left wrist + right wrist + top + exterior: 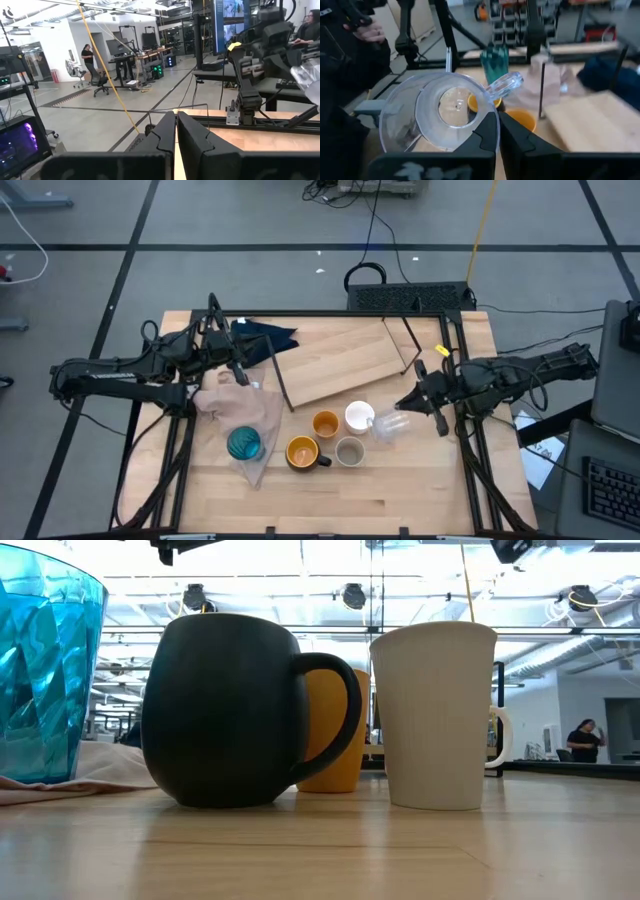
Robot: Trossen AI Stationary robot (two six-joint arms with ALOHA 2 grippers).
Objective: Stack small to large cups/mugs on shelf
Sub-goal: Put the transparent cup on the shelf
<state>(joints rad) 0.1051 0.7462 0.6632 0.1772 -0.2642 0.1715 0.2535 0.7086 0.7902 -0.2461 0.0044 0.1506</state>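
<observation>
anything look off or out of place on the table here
Yes. The shelf lies skewed across the table, not square to its edges. The clear cup is tipped on its side in the right gripper. The teal tumbler stands on a rumpled pinkish-beige cloth.

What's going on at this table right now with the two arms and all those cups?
The right gripper is shut on the clear cup, holding it tipped on its side beside the white mug. The left gripper waits shut over the dark blue cloth. The other cups sit grouped on the table; the teal tumbler is on the pinkish cloth. The shelf holds no cups yet.
</observation>
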